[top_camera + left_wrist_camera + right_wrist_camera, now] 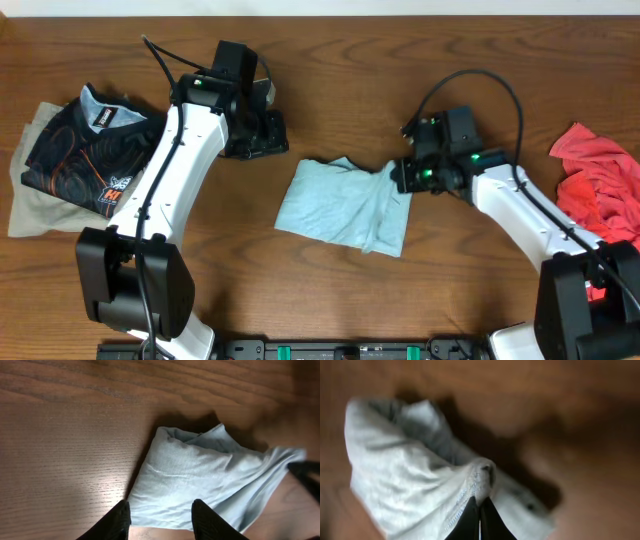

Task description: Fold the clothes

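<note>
The pale blue-grey T-shirt [345, 205] lies bunched into a rough rectangle at the table's centre. My right gripper [400, 175] is at its upper right corner. In the right wrist view that gripper [480, 505] is shut on a raised pinch of the shirt [405, 475] along a stitched hem. My left gripper [272, 137] hangs above bare wood up and left of the shirt. Its fingers [120, 520] stand apart with nothing between them, and the shirt [200, 480] lies beyond them. A coral-red garment [600, 190] sits crumpled at the right edge.
At the far left, a black top with an orange line pattern [85, 150] lies on a beige garment [40, 210]. The wooden table [330, 90] shows bare wood behind the shirt. The arm bases stand at the front edge.
</note>
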Action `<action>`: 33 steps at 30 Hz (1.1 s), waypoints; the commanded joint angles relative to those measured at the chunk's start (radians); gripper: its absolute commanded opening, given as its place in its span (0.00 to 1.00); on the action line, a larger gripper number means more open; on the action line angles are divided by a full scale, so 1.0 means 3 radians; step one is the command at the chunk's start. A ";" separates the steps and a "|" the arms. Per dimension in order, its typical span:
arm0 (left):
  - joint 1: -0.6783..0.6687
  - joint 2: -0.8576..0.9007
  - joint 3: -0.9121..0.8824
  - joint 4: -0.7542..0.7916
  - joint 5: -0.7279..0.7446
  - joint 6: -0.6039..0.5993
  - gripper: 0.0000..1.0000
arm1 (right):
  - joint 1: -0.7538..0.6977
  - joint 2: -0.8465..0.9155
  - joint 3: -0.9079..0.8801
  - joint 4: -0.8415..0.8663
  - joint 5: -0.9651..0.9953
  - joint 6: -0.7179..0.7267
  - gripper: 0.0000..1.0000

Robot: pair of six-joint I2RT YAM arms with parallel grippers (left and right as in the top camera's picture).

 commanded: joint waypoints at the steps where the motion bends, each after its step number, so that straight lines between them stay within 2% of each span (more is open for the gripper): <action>1: 0.0004 0.0036 -0.0024 -0.0020 -0.0019 0.0042 0.42 | -0.0156 -0.0001 0.0108 0.0020 0.0174 0.0057 0.05; 5: 0.0004 0.0036 -0.0024 -0.0019 -0.0020 0.0042 0.42 | -0.0210 0.0000 0.0099 -0.0337 0.0184 0.0055 0.07; 7: 0.0004 0.0036 -0.0024 -0.0017 -0.0020 0.0042 0.42 | -0.0181 0.0000 0.0097 -0.0565 0.0228 0.0051 0.12; 8: 0.0004 0.0036 -0.0024 -0.0009 -0.0020 0.0042 0.42 | -0.0164 0.0000 0.0097 -0.0662 0.0292 0.0050 0.17; 9: 0.0004 0.0036 -0.0024 -0.0006 -0.0020 0.0042 0.47 | -0.0153 0.0000 0.0097 -0.0772 0.0389 0.0043 0.20; 11: 0.0004 0.0036 -0.0024 -0.0005 -0.0022 0.0043 0.49 | -0.0149 0.0000 0.0097 -0.0921 0.0437 0.0046 0.20; 12: 0.0004 0.0036 -0.0024 -0.0008 -0.0023 0.0043 0.49 | -0.0149 0.0000 0.0097 -0.0952 0.0323 0.0038 0.21; 15: 0.0004 0.0036 -0.0024 -0.0008 -0.0034 0.0043 0.50 | -0.0128 0.0000 0.0097 -0.0963 -0.0565 -0.0296 0.29; 17: 0.0004 0.0036 -0.0024 -0.0006 -0.0034 0.0043 0.50 | -0.0085 0.0000 0.0097 -0.0980 -0.0776 -0.0357 0.36; 22: 0.0004 0.0036 -0.0024 -0.0008 -0.0034 0.0043 0.50 | 0.0137 0.0004 0.0072 -0.1022 -0.0529 -0.0309 0.41; 27: 0.0004 0.0036 -0.0024 -0.0008 -0.0034 0.0043 0.51 | 0.0425 0.0006 0.0001 -0.0996 -0.0151 0.0069 0.41; 33: 0.0004 0.0036 -0.0024 -0.0008 -0.0034 0.0043 0.51 | 0.0622 0.0008 -0.0111 -0.0882 -0.0062 0.0151 0.41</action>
